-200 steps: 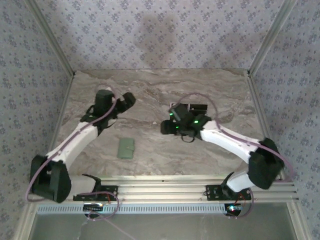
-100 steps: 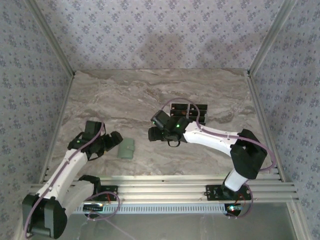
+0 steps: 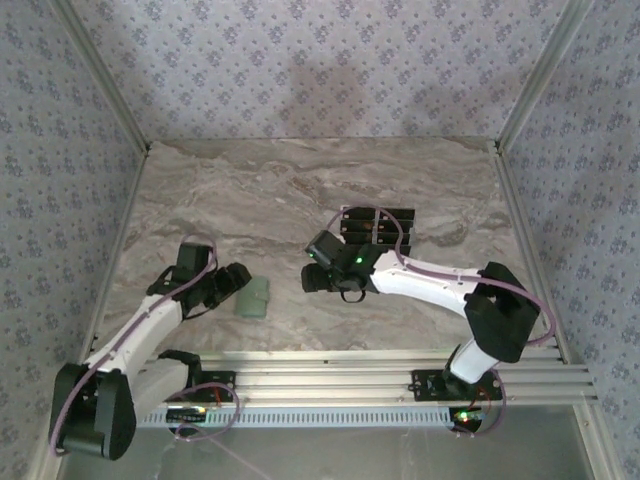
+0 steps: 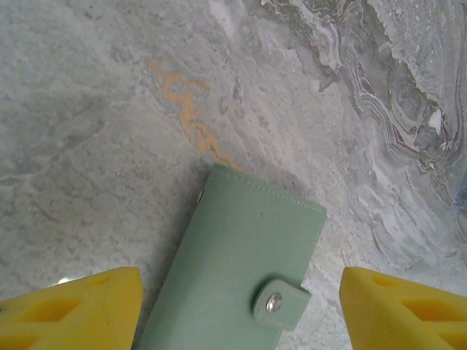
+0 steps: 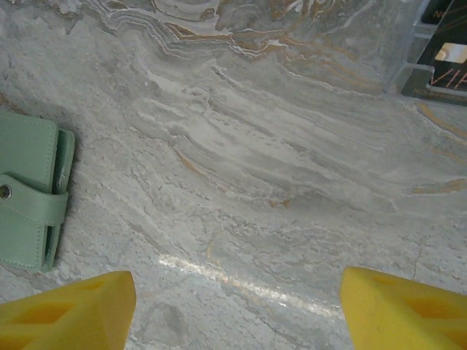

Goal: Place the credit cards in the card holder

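The card holder (image 3: 252,297) is a pale green wallet lying flat on the marble table, its snap tab (image 4: 279,302) fastened. My left gripper (image 3: 237,285) is low over it and open. The yellow fingertips (image 4: 87,306) stand either side of the card holder (image 4: 241,248), with a gap on each side. The black credit cards (image 3: 378,225) lie side by side behind the right arm. One card with a pale mark (image 5: 445,65) is at the top right of the right wrist view. My right gripper (image 3: 308,277) is open over bare marble (image 5: 237,306), with the card holder (image 5: 29,197) to its left.
A clear plastic edge (image 5: 405,55) sits beside the cards. An aluminium rail (image 3: 330,375) runs along the table's near edge. Patterned walls and metal frame posts (image 3: 530,90) close in the back and sides. Bare marble lies between the card holder and the cards.
My left arm has swung from the back left down to the card holder. My right gripper has moved left and nearer, off the cards, onto bare marble.
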Tool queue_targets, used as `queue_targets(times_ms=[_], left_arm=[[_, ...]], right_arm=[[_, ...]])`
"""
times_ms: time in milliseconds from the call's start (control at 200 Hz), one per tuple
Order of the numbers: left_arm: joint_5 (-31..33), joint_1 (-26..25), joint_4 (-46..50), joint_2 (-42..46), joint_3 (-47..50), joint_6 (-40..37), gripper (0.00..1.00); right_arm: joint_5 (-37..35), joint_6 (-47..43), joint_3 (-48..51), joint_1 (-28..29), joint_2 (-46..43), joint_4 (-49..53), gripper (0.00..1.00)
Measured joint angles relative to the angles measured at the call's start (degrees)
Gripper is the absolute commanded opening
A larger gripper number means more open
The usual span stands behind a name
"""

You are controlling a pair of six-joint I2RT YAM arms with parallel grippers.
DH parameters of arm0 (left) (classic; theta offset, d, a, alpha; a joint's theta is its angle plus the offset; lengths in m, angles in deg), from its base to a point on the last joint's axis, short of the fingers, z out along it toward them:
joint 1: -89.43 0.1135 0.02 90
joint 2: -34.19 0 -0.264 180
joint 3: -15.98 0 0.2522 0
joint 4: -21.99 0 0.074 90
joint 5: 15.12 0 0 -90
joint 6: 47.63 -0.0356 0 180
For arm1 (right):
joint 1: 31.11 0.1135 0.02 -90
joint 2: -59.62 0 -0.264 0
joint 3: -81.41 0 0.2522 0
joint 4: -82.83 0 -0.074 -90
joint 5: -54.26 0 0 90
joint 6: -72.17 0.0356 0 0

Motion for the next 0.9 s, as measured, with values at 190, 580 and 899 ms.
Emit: queue_targets(times_ms=[190,580,899], left_arm=[[-1.5,1.5,-3.9,-6.5,-0.1,-3.1,0.65],[-6.0,3.2,-11.1,-10.8,-0.5,-6.7,0.65],[-7.8,3.2,-14.2,-12.4,0.0,-6.8,0.65]], right_arm=[[0.0,0.3,1.1,0.0,-0.7,-0.4,0.76],[0.0,0.3,1.1,0.0,-0.8,-0.4,0.76],[0.0,0.3,1.1,-0.1,-0.8,-0.5,0.76]])
